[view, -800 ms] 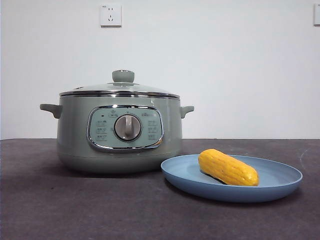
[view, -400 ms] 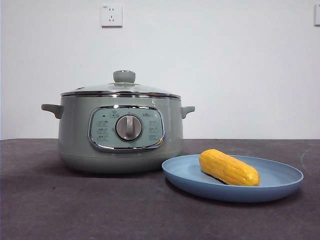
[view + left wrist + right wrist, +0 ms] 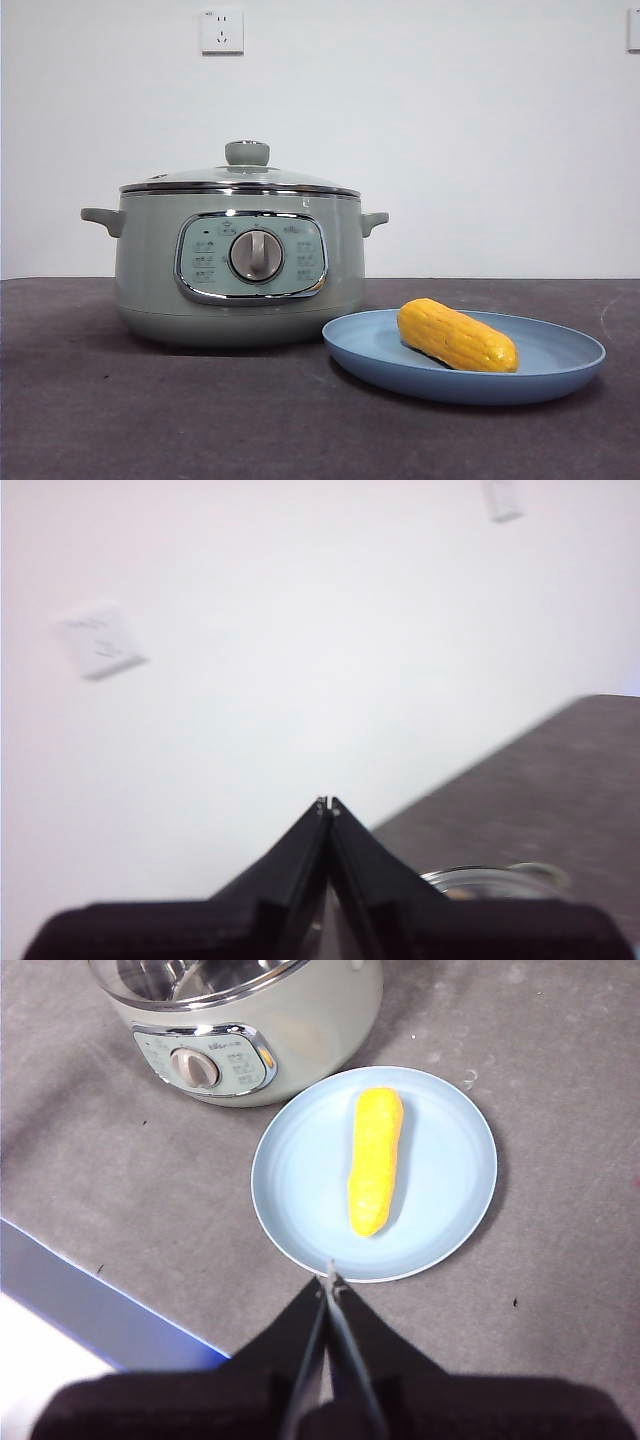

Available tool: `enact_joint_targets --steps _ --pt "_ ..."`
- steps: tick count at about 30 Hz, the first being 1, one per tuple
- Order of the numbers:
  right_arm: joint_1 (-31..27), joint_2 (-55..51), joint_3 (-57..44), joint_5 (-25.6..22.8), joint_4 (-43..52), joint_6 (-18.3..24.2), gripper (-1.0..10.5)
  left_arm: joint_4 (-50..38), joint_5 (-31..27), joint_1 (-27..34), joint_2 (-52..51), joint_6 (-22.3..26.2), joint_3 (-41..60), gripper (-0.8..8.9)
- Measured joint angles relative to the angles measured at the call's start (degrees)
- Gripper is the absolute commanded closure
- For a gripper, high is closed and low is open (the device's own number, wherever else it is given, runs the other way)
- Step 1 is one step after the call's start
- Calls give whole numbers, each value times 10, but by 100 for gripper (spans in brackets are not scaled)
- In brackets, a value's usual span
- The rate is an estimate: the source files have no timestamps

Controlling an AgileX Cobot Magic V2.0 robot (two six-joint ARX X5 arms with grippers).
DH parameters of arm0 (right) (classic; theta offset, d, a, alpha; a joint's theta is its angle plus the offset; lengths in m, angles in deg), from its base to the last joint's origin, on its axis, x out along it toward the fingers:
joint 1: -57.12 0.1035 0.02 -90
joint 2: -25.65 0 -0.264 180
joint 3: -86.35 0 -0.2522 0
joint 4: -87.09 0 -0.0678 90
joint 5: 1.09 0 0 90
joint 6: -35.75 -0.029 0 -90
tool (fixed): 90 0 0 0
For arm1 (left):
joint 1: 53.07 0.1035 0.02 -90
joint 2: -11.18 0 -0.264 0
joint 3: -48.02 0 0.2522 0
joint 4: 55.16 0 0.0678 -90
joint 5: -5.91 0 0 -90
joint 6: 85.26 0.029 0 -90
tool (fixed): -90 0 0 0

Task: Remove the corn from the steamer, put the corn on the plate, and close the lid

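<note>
The yellow corn [image 3: 456, 335] [image 3: 374, 1159] lies on the light-blue plate [image 3: 560, 370] [image 3: 450, 1170], right of the steamer. The sage-green steamer [image 3: 150, 270] [image 3: 310, 1030] stands at left with the glass lid [image 3: 240, 178] seated on its rim, green knob [image 3: 247, 153] on top. Neither arm shows in the front view. My right gripper [image 3: 329, 1282] hovers shut and empty high above the plate's near edge. Raised well above the pot, my left gripper [image 3: 327, 805] is shut and empty, facing the wall, with a bit of the lid [image 3: 490, 880] beside its jaws.
The dark grey tabletop [image 3: 150, 420] runs around the pot and plate. A white wall with a socket [image 3: 221, 30] stands behind. The table's front edge with a blue strip [image 3: 90, 1305] shows in the right wrist view.
</note>
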Motion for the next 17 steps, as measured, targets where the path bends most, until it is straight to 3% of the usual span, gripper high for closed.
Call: enact_joint_targets --steps 4,9,17 --pt "0 0 0 0 0 0 945 -54 -12 29 -79 3 126 817" --pt "0 0 0 0 0 0 945 -55 -81 32 -169 -1 278 817" --pt "0 0 0 0 0 0 945 -58 -123 43 -288 -22 420 817"
